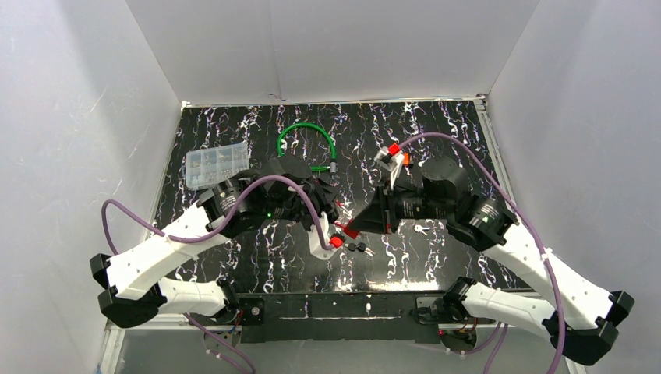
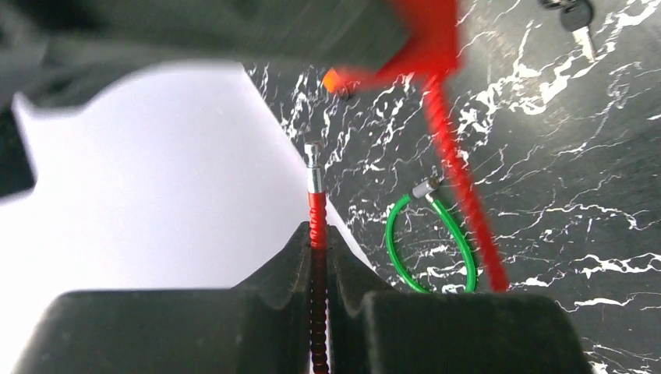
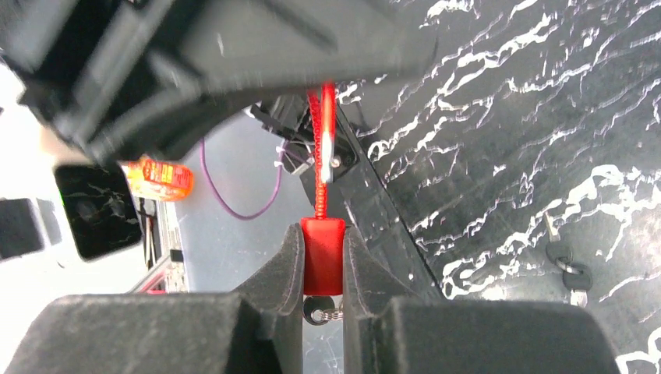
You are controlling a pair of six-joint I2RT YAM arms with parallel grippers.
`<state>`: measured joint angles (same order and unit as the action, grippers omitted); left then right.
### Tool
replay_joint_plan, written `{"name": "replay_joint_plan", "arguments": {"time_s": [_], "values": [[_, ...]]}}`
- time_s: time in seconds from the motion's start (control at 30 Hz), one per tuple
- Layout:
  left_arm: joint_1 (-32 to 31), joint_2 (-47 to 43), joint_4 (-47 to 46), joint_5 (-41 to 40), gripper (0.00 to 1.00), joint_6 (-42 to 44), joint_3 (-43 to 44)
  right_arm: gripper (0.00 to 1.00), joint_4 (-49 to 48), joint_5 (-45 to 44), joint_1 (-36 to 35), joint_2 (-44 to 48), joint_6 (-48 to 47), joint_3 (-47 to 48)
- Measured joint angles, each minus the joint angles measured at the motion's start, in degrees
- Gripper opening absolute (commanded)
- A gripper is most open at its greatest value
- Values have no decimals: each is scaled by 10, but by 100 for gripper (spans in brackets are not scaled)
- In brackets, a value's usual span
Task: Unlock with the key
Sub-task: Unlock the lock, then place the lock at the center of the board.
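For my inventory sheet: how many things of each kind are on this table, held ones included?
Cable locks: 2, the red cable lock and the green cable lock
Loose key sets on the table: 2, the black-headed keys and the pale key
Clear box: 1
Small orange item at the back, kind unclear: 1
Total: 6

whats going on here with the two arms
Two robot arms are working on a red cable lock. The right gripper is clamped on the lock's red body, and the left gripper is shut on its red cable, whose metal tip sticks out free. Some keys lie on the table nearby; neither gripper holds them.
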<state>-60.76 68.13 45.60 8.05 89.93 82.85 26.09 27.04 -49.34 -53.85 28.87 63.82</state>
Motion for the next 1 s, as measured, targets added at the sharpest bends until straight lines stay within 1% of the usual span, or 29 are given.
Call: {"name": "replay_joint_plan", "arguments": {"time_s": [0.23,0.27,0.3,0.33,0.4,0.43,0.47,0.5,0.53,0.63,0.77,0.9,0.93,1.0], "values": [[23,0,-29,-10,0,-21,-2,1,3,-20,-2,57,17,-59],[25,0,-33,-10,2,-23,-4,1,0,-24,-2,62,19,-62],[26,0,-38,-10,11,-26,-7,1,-1,-28,-2,66,21,-64],[28,0,-43,-13,27,-31,-11,1,-2,-31,-2,69,23,-64],[30,-1,-61,-24,44,-44,-22,1,-3,-35,-2,69,24,-64],[31,-1,-72,-36,58,-57,-29,1,0,-37,-2,69,24,-64],[33,-1,-81,-50,79,-73,-35,1,3,-38,-2,67,24,-64],[35,-1,-90,-65,95,-96,-42,1,6,-38,-2,65,25,-64],[38,-2,-98,-78,98,-113,-47,1,8,-39,-2,62,25,-64],[56,-6,-122,-109,98,-193,-69,1,8,-44,-2,48,24,-64],[106,-11,-133,-116,98,-289,-86,1,4,-48,-2,21,24,-62],[194,-10,-135,-94,98,-405,-68,1,-12,-47,-1,-13,24,-58],[219,-9,-130,-86,98,-434,-54,1,-14,-45,-1,-23,23,-56],[281,1,-111,-49,98,-509,1,1,-19,-40,-2,-50,22,-49]]}}
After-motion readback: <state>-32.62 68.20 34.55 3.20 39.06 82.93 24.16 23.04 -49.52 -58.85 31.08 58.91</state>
